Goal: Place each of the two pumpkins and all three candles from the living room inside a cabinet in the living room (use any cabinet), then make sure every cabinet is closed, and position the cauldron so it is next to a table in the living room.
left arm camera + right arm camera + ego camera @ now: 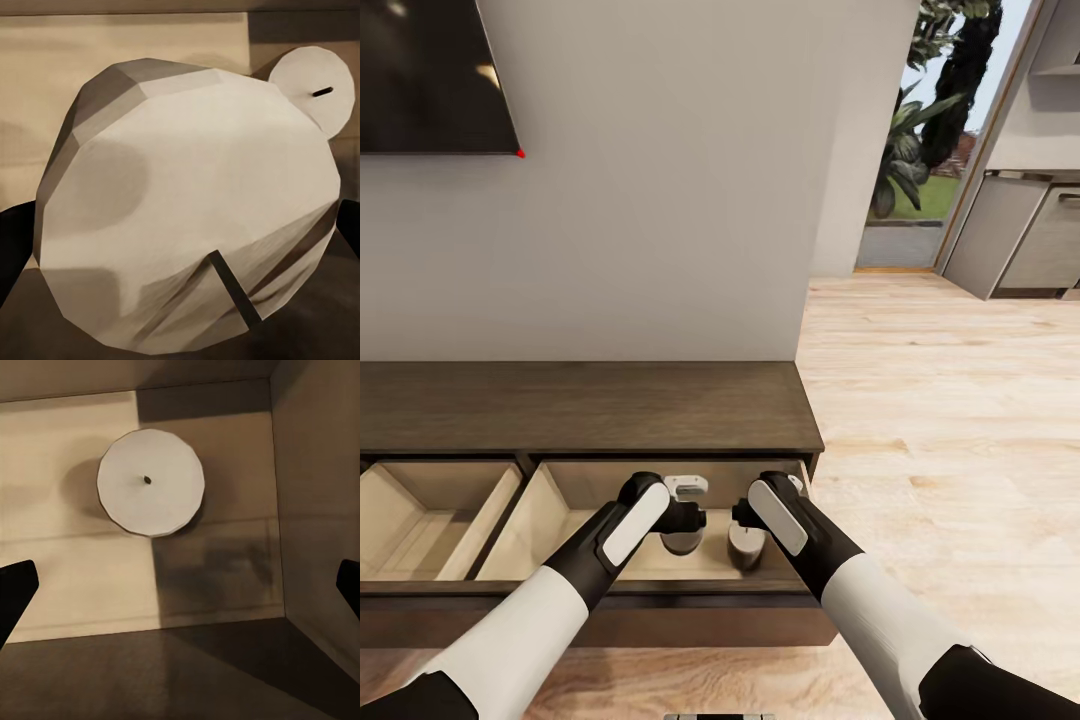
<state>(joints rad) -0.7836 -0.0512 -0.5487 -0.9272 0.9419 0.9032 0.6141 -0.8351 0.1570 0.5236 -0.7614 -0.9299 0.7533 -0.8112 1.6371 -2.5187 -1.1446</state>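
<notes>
The cabinet (580, 405) is a low dark-brown unit against the wall, with both its drawers pulled open. My left gripper (682, 520) hangs over the right drawer (555, 515), open, with a grey-beige candle (187, 202) loose and tilted between its fingers, wick end toward the camera. A second candle (150, 481) stands upright on the drawer floor near the right wall; it also shows as the candle (315, 86) behind the tilted one. My right gripper (745, 520) hovers just above that standing candle, open, with its fingertips (15, 585) spread wide. Pumpkins, cauldron and table are out of view.
The left drawer (420, 510) stands open with light wood walls. A dark TV (430, 70) hangs on the wall above the cabinet. To the right, wood floor (940, 400) runs toward a glass door (920, 200) and grey kitchen units (1020, 240).
</notes>
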